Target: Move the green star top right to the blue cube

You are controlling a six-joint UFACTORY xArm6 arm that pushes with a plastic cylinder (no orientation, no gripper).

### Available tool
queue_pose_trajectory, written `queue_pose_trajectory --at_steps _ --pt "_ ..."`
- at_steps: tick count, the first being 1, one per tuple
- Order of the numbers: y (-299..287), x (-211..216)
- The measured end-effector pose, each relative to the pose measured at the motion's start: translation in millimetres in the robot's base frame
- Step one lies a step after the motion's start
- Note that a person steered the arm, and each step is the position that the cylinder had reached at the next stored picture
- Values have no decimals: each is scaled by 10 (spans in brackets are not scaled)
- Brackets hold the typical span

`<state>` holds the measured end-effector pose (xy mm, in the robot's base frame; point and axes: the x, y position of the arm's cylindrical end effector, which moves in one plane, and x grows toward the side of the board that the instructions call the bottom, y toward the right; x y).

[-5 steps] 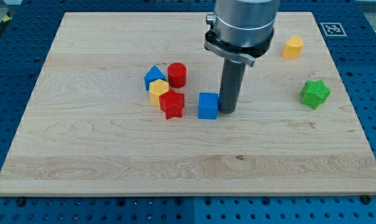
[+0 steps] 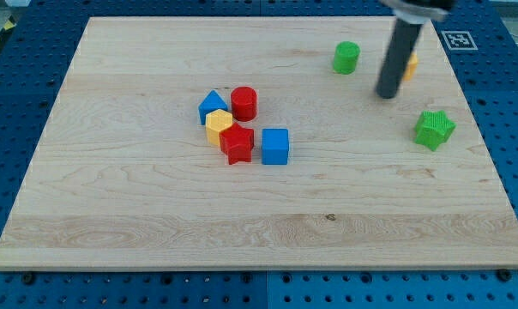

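**One raised camera, looking down at the board**

The single view looked down at a slant from beyond the bench's [image 2: 156,232] bottom edge. It stood far enough back to take in the whole board, with the blue pegboard [image 2: 10,103] showing around it.

The arm entered from the view's top right, only its lowest part showing. The straight dark rod slanted slightly down toward the view's left, and my tip [image 2: 385,94] rested on the tabletop [image 2: 139,206] in the upper right area, touching nothing.
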<state>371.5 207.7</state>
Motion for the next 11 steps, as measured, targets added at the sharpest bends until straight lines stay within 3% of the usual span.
queue_pose_trajectory --at_steps 1,2,3,5,6,8,10,11 --pt "737 73" --pt "1145 421" --pt "990 697" --pt "-378 697" --pt "-265 697" --pt "-38 1218" --pt "-815 982" --pt "-748 985"
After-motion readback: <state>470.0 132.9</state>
